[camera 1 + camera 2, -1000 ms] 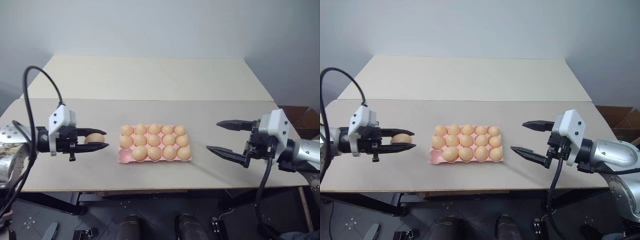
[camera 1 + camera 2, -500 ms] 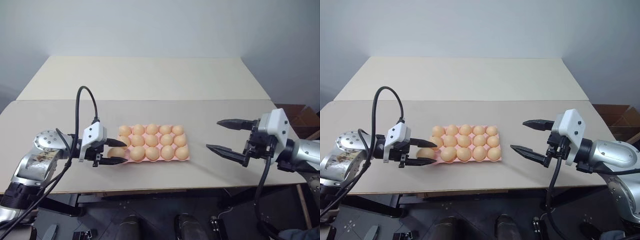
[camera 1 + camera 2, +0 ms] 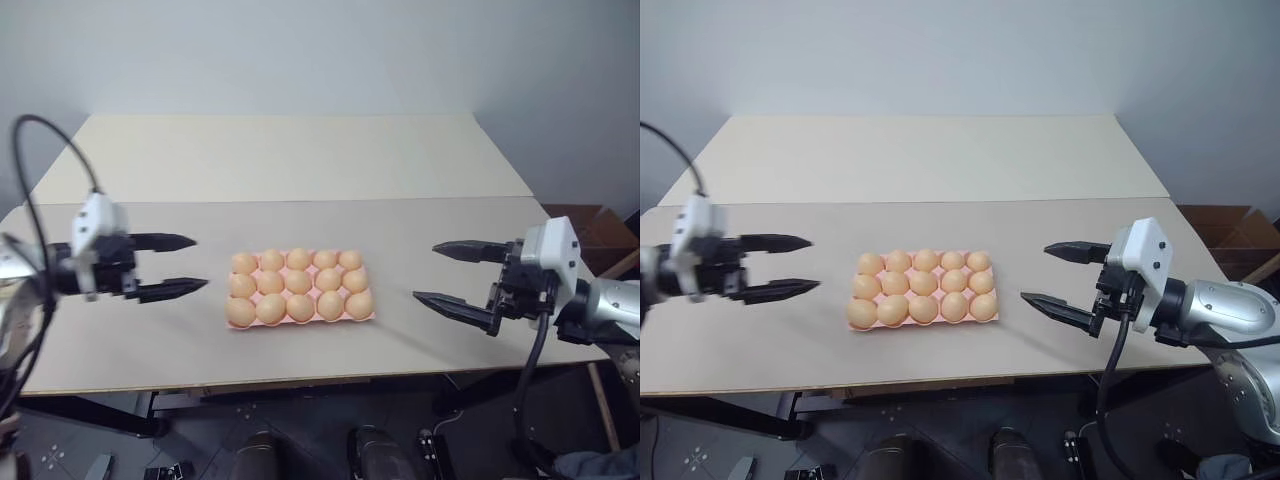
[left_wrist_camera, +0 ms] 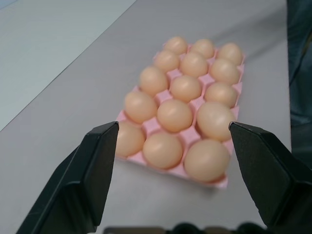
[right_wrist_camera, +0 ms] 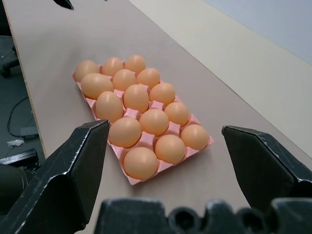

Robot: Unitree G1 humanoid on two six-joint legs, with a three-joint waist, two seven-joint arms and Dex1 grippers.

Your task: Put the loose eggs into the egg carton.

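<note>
All fifteen cups of the carton (image 3: 300, 318) are holding eggs (image 3: 299, 285), none lying loose on the bench (image 3: 400, 230), so I am hovering my left hand (image 3: 180, 266) and right hand (image 3: 447, 273) wide and empty, apparently finished.

Lighting was even and soft, pretty bright, with only faint shadows on the pale beige surface (image 3: 400, 230). No glare anywhere. The left arm looked motion-blurred in the head views, and the chunky black fingers (image 4: 92, 175) were out of focus up close.

Two beige tables (image 3: 300, 160) pushed together, seam between. Grey wall (image 3: 320, 50) behind. Brown cardboard box (image 3: 585, 222) beside right edge.
</note>
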